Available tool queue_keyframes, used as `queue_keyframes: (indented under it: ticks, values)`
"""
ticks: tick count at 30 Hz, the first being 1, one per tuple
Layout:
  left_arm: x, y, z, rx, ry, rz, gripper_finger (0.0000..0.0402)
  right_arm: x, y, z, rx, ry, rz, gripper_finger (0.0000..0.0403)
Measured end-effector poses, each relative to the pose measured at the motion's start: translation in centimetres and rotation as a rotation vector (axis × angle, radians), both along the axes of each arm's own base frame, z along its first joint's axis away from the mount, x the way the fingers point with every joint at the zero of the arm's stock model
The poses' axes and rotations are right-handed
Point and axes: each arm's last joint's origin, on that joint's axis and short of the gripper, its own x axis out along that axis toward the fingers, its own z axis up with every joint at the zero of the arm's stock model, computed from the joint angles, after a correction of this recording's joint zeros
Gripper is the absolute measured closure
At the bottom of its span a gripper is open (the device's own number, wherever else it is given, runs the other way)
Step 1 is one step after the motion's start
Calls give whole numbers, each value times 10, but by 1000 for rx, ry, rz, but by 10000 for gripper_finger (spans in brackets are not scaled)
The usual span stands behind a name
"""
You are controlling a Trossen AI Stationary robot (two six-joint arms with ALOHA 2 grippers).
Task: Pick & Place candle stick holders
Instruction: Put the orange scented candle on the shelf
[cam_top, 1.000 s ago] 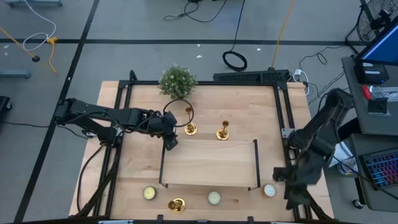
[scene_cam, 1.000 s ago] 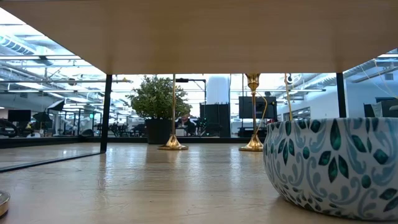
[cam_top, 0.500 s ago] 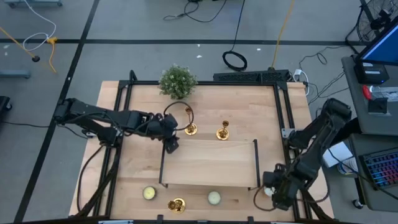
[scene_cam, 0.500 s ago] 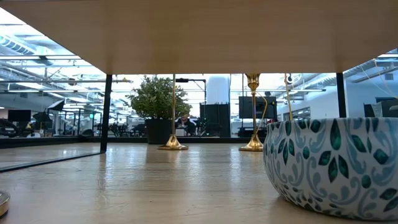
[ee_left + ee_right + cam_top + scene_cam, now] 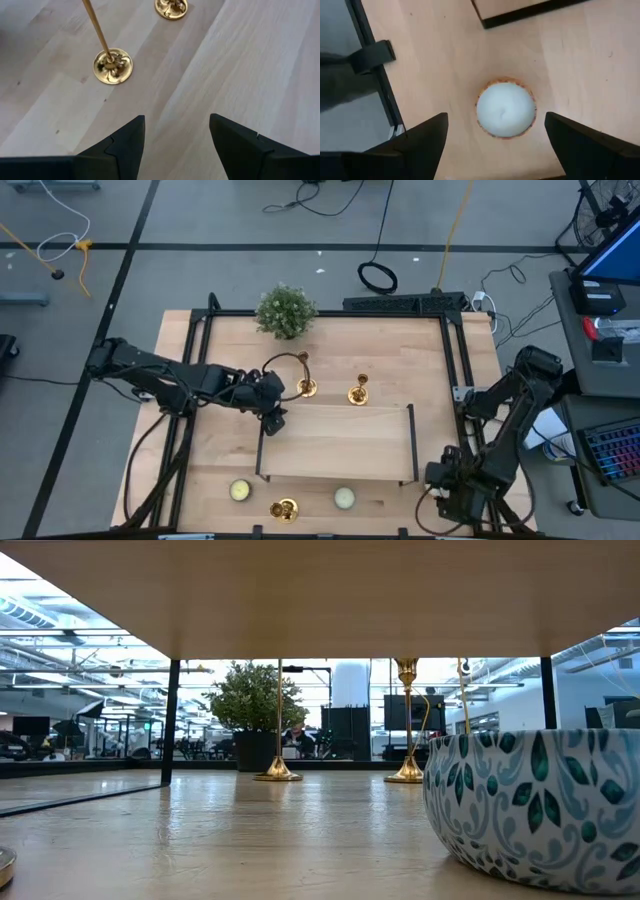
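From above, the pale wooden desk (image 5: pixel 330 345) carries two small shiny gold candle stick holders (image 5: pixel 307 387) (image 5: pixel 357 394) standing side by side near its centre, just beyond a low wooden shelf (image 5: pixel 335 442). A third gold holder (image 5: pixel 284 508) sits at the 6 o'clock edge between two round pale yellow candles (image 5: pixel 240 491) (image 5: pixel 344 498). A bushy green plant (image 5: pixel 285 311) stands at 12 o'clock. The left gripper (image 5: pixel 274 409) hovers near the first holder; the right gripper (image 5: pixel 447 497) hangs at about 5 o'clock.

At desk level, two gold holders (image 5: pixel 278 771) (image 5: pixel 406 772) stand upright, with a blue-and-white patterned bowl (image 5: pixel 535 805) close by.

The left wrist camera shows the gripper (image 5: pixel 177 135) partly spread and empty, a holder's round base (image 5: pixel 112 65) ahead.

The right wrist camera shows the gripper (image 5: pixel 496 135) wide apart and empty over a round white candle (image 5: pixel 506 109).
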Motion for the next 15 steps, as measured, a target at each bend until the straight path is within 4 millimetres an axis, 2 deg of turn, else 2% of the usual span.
queue_keyframes:
  ticks: [6,15]
  values:
    - [-1,-3,0,5,-3,-1,172,-5,1,-5,11,25,13,71]
    - [-1,-3,0,21,-8,23,172,-9,-5,-36,48,64,-20,71]
